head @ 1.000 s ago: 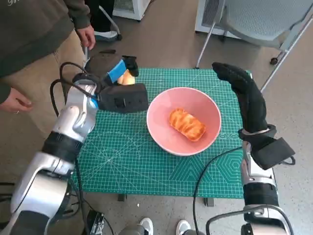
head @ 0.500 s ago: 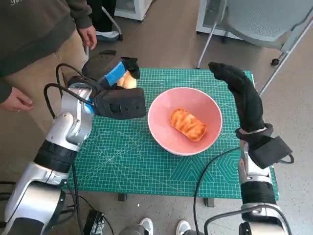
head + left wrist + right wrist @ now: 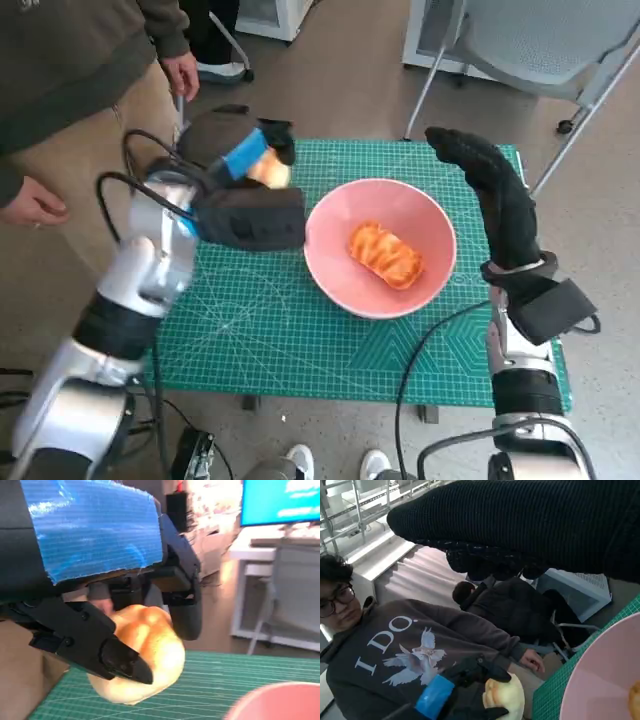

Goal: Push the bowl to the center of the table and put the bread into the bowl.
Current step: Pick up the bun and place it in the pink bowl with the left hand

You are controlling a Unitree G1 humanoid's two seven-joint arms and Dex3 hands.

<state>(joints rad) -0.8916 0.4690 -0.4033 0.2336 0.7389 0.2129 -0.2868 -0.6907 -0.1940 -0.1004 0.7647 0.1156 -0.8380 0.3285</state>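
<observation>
The pink bowl [image 3: 380,247] sits near the middle of the green cutting mat [image 3: 280,330] that covers the worktop, and an orange-brown piece of bread [image 3: 384,252] already lies inside it, slightly tilted across the bottom. A second, paler bread roll [image 3: 142,652] is held just off the bowl's far left rim, above the mat's back left corner. The left hand [image 3: 238,150] grips this roll: in the left wrist view its black fingers [image 3: 95,640] are clamped round the roll from both sides, with the blue tape [image 3: 92,527] over the hand's back above it and the bowl's pink rim showing at one corner of the picture. The roll is clear of the mat there. The right hand [image 3: 485,190] in its black knitted glove hovers well above the worktop, to the right of the bowl, fingers stretched out straight and together toward the far edge of the worktop, holding nothing; it does not touch the bowl. In the right wrist view the glove runs as a dark band over the bowl's rim, with the roll visible beyond. A person [image 3: 70,70] in a dark sweatshirt stands at the worktop's far left corner, one hand [image 3: 180,75] hanging close behind the robot's left hand. A grey chair [image 3: 530,40] stands on the floor beyond the right side.
</observation>
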